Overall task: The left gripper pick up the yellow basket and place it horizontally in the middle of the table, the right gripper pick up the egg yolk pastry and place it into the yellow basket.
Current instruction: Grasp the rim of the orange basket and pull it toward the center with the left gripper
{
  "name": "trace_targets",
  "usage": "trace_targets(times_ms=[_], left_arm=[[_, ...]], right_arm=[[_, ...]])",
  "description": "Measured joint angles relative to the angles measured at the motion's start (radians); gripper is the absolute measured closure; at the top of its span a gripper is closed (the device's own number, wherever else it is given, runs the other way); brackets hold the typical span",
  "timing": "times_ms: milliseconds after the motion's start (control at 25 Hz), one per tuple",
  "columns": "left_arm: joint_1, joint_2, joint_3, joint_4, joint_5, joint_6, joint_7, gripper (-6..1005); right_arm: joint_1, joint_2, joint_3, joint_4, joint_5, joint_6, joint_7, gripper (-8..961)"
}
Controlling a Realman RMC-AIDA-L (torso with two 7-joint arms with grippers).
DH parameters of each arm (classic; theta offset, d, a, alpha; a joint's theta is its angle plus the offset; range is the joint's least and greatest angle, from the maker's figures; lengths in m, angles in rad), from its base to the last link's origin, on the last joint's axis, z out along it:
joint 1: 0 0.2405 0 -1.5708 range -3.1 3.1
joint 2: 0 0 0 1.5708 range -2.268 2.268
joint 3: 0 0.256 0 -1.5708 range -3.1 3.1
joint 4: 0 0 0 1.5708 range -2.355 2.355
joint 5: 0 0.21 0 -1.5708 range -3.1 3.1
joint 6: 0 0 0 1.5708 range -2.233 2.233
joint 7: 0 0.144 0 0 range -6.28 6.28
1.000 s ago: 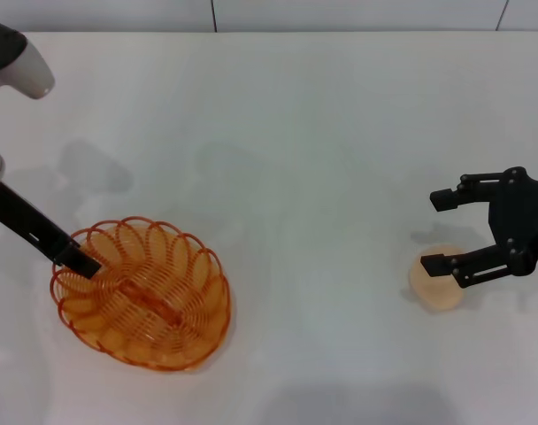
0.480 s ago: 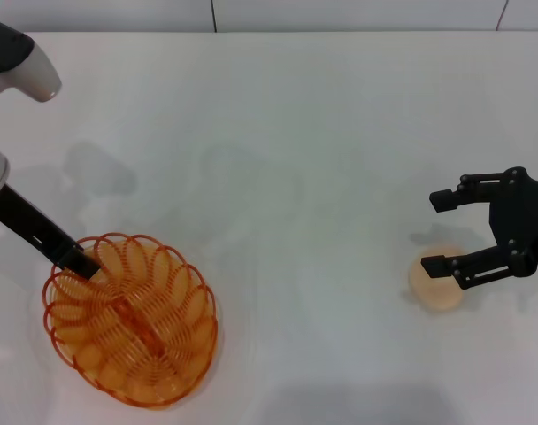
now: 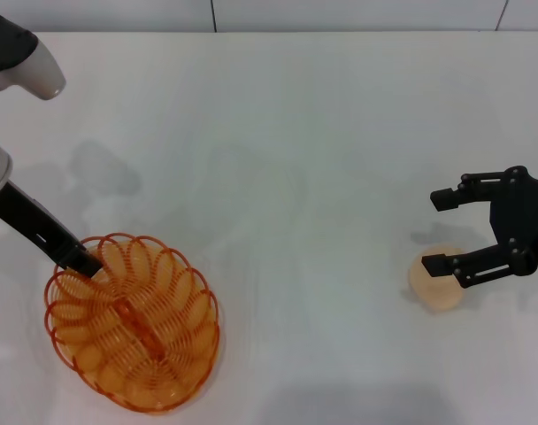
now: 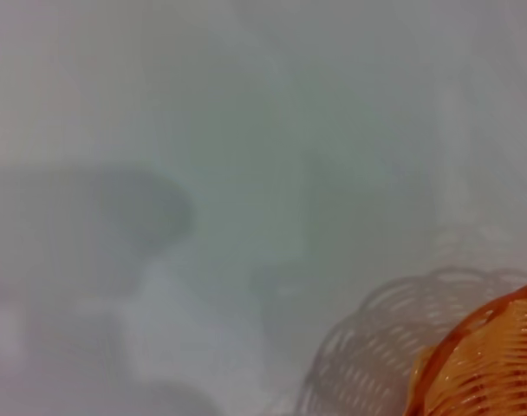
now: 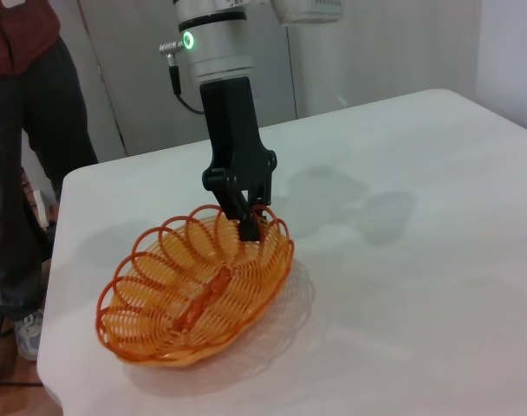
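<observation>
My left hand (image 3: 85,261) is reaching down at a slant from the far left of the table (image 3: 278,133). Its black fingers are pinched shut on the rim of the basket (image 3: 132,323), at the edge farthest from me. In the right wrist view the left hand (image 5: 250,227) is pointing almost straight down, with its silver arm and green light ring above it, and the fingers are gripping the rim of the basket (image 5: 198,290) from the top. The basket is tipping a little, with the gripped side higher, and a shadow is showing under it. It is sitting at the near left part of the table, with its long side running away from me.

My right hand (image 3: 439,232) is hanging over the right side of the table, lying sideways with its fingers pointing to the left. The fingers are spread wide and holding nothing. The pastry (image 3: 437,282) is lying on the table under the nearer finger, well apart from the basket.

A person in dark trousers (image 5: 25,165) is standing by the table.
</observation>
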Motion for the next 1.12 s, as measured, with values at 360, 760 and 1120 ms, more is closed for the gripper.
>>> trace_targets(times_ms=[360,760,1120], left_arm=[[-0.006,0.001,-0.002,0.004,0.0,0.011,0.014,888],[-0.001,0.001,-0.068,0.04,-0.053,-0.007,-0.004,895],[-0.007,-0.012,-0.098,0.063,-0.097,-0.016,-0.111,902]], right_arm=[[0.001,0.0,0.0,0.0,-0.001,0.0,0.0,83],[0.001,0.0,0.0,0.002,-0.001,0.001,0.0,83],[0.003,0.0,-0.002,-0.003,-0.002,0.0,0.004,83]])
